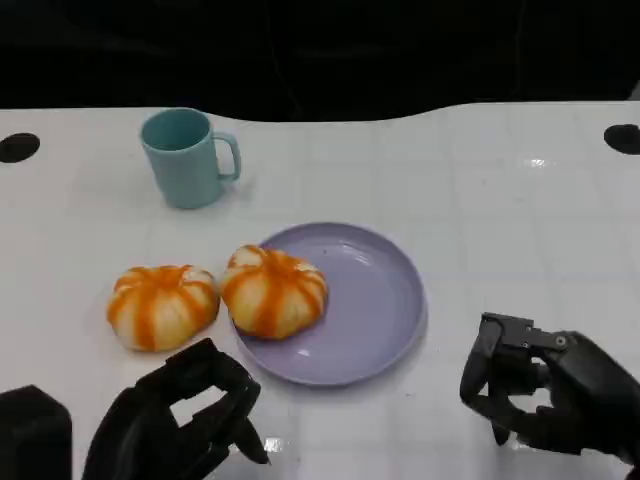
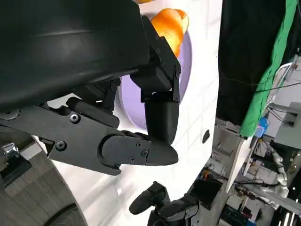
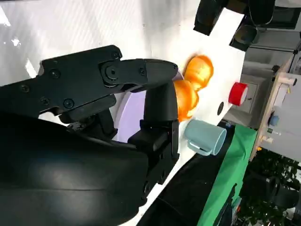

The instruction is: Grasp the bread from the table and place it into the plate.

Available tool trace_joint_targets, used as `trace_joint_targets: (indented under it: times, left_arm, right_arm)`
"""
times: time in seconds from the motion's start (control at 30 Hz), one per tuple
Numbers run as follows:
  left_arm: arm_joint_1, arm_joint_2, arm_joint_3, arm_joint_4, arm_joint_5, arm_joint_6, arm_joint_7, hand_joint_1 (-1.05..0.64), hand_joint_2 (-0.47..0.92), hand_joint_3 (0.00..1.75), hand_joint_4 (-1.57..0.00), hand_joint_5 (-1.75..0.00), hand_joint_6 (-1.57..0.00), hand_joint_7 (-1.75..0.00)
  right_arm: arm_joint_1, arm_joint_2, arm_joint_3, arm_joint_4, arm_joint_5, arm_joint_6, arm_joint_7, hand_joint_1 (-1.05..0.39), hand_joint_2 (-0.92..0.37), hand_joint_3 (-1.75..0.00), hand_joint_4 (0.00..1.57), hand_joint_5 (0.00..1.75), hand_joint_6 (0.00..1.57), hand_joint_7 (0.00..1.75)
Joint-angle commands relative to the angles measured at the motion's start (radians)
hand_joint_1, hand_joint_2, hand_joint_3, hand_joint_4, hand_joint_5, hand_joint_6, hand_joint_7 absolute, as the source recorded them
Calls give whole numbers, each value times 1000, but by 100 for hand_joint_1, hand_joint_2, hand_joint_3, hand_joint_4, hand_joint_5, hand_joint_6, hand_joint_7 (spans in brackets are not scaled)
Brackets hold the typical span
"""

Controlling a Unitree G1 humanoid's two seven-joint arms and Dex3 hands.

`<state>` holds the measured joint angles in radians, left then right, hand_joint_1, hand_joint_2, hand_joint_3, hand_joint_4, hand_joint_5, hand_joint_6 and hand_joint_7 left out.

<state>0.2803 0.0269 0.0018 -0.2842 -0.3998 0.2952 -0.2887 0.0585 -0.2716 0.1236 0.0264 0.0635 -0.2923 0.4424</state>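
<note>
This looks like a robotics lab or test room rather than a home. The work surface is a white glossy table (image 1: 500,200) with black round holes near its far corners, backed by black curtain cloth across the top of the head view. At the right edge of the left wrist view hang a bright green cloth sheet (image 2: 273,66) and loose cables over cluttered shelving, with a small blue bottle (image 2: 261,127) among it. In the right wrist view, right of centre, a red round tub with a pale top stands at the table's edge, the green cloth below it.
</note>
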Motion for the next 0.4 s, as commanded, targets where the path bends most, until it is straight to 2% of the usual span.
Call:
trace_joint_targets:
  times: [0.03, 0.4]
  left_arm:
    - [-9, 15, 13, 7, -6, -9, -13, -54, 92, 36, -70, -175, -70, -143]
    - [-12, 21, 24, 10, -13, -8, -23, -54, 92, 33, -70, -175, -70, -144]
  right_arm:
    - [-8, -3, -17, 16, -9, -24, -11, -41, -92, -29, 81, 175, 57, 175]
    - [-11, 3, -15, 16, -9, -26, -10, -39, -92, -28, 81, 175, 56, 175]
